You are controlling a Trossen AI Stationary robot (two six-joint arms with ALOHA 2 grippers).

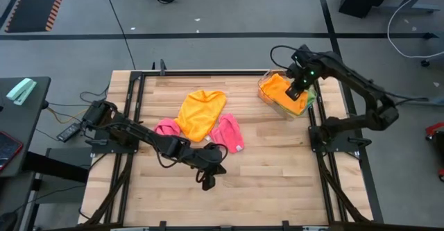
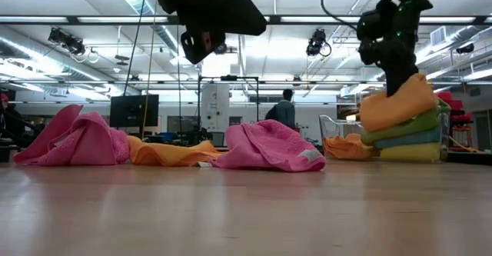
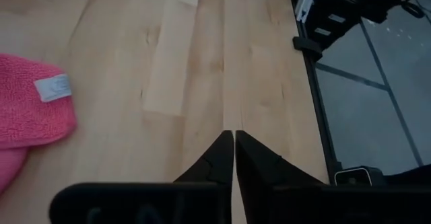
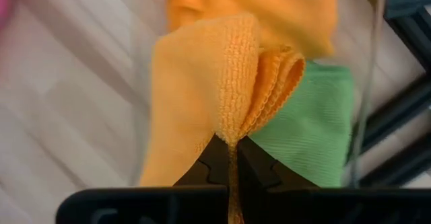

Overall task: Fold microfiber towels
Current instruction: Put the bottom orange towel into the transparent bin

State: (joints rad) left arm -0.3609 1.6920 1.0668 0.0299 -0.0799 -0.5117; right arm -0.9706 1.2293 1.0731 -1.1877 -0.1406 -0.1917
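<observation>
**One orange towel being set down onto the stack; loose towels waiting mid-tabletop**

Step in hand, by my judgement: placing a folded towel on the stack. The right claw (image 4: 232, 158) is pinching a gathered fold of the orange towel (image 4: 222, 89), its fingers closed tight on the cloth. That towel is sitting on top of a stack in the clear tray (image 1: 266, 94) at the far right of the tabletop (image 1: 277, 168), with a green towel (image 4: 306, 133) directly beneath it. The right arm is reaching in from the right edge and bending down over the tray.

The left claw (image 3: 234, 158) is hanging well above bare wood near the front centre, fingers together and holding nothing. A pink towel (image 1: 227, 132) is lying just beside it; a second pink towel (image 1: 166, 127) and a loose orange one (image 1: 201, 113) are lying crumpled mid-tabletop, the orange one overlapping both.

Next move, as I judge it, is opening the right claw to leave the pinched towel on the stack in the tray.
</observation>
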